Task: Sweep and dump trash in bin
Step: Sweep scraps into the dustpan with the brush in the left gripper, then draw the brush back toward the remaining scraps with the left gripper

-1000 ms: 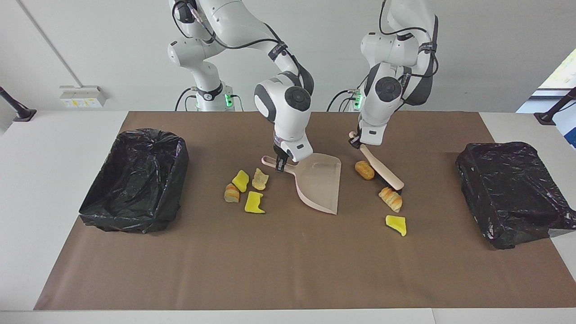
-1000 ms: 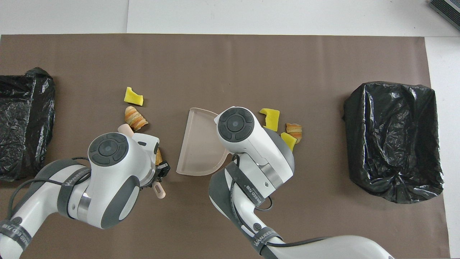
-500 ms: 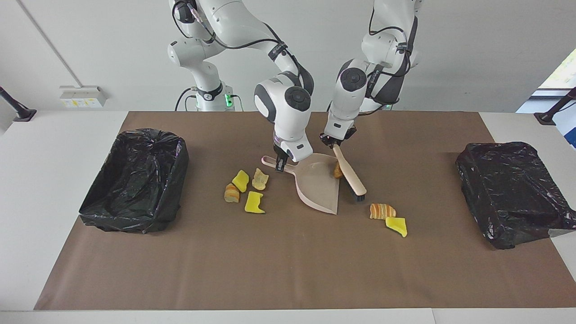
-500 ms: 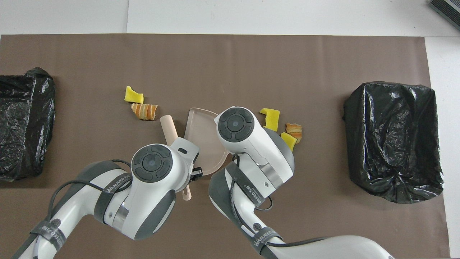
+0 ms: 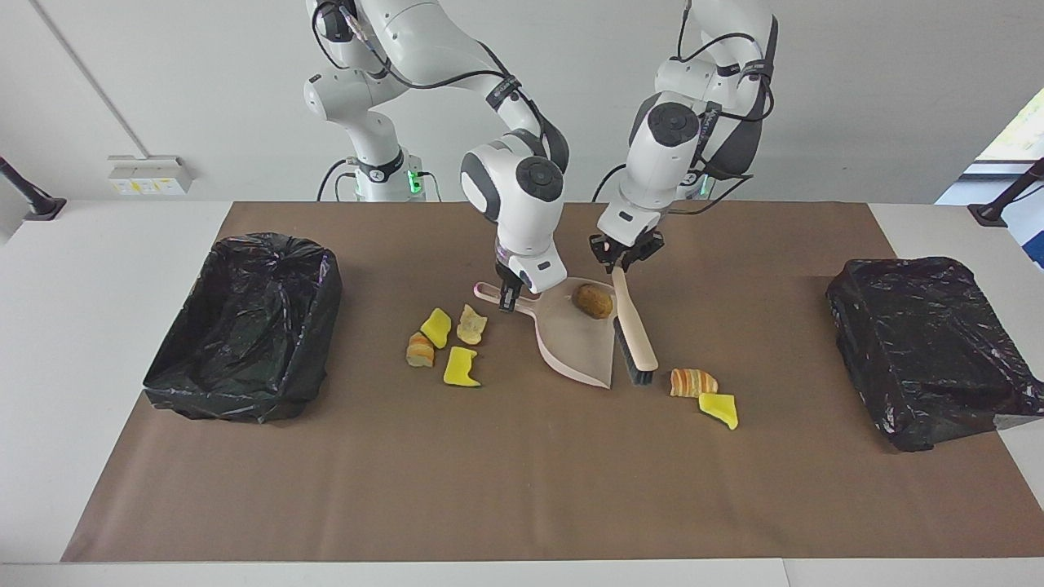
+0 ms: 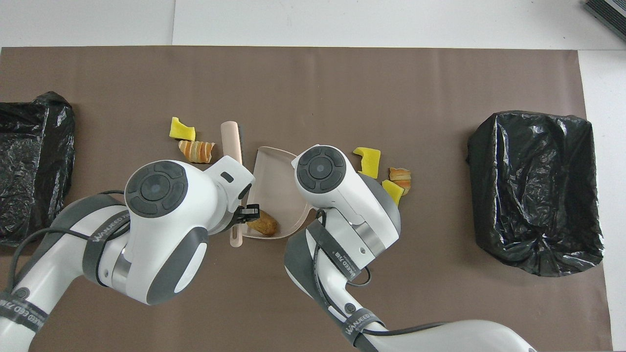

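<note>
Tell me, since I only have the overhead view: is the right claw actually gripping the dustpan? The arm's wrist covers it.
Observer: Yes. The facing view shows the right claw shut on the dustpan handle.
Operator: I count three scraps beside that arm.
Observer: There are four. A tan chunk lies beside the yellow piece, and the wrist hides it from you.
Operator: Are the brush bristles down?
Observer: No. The left claw holds the brush with its dark bristles raised above the mat, along the dustpan mouth.
</note>
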